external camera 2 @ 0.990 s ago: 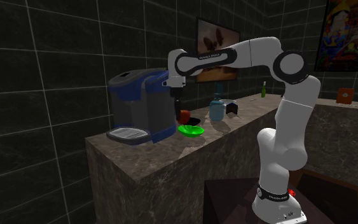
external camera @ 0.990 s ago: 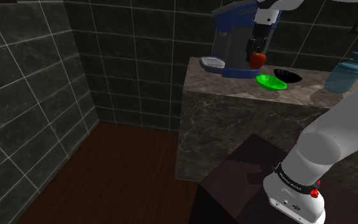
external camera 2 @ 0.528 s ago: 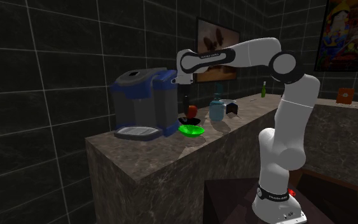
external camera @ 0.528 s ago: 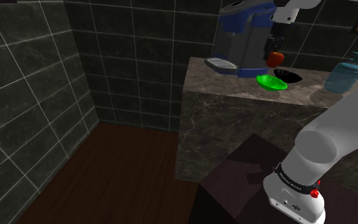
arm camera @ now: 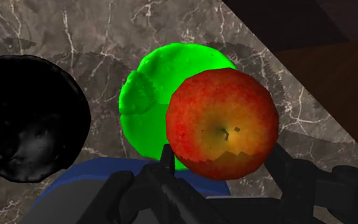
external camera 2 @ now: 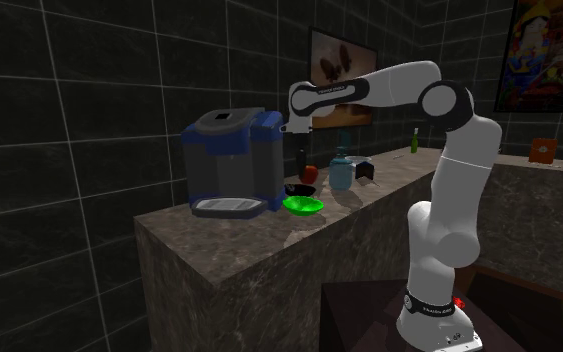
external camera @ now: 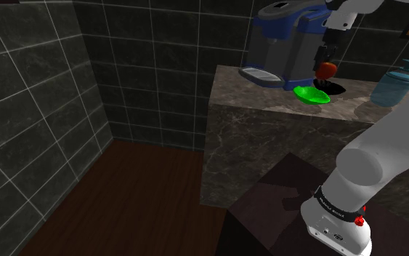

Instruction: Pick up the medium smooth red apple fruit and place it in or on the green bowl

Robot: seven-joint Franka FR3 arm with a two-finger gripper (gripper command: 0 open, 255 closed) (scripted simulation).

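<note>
My gripper (external camera: 327,61) is shut on a red apple (external camera: 329,69) and holds it in the air above the counter. In the wrist view the apple (arm camera: 222,124) is clasped between the two black fingers (arm camera: 165,167) and covers part of the green bowl (arm camera: 147,105) below. The green bowl (external camera: 311,94) sits on the marble counter near its front edge, just in front of a black bowl (external camera: 332,87). From the second exterior view, the apple (external camera 2: 310,173) hangs above and slightly behind the green bowl (external camera 2: 303,205).
A blue and grey coffee machine (external camera: 285,40) stands close beside the gripper on the counter (external camera: 268,124). A pale blue bottle (external camera: 392,86) is at the shoulder view's right. The black bowl (arm camera: 28,121) lies beside the green one. Dark tiled walls surround the counter.
The gripper carried the apple toward the shoulder view's right, from in front of the coffee machine to above the bowls. The coffee machine has shifted and turned on the counter.
</note>
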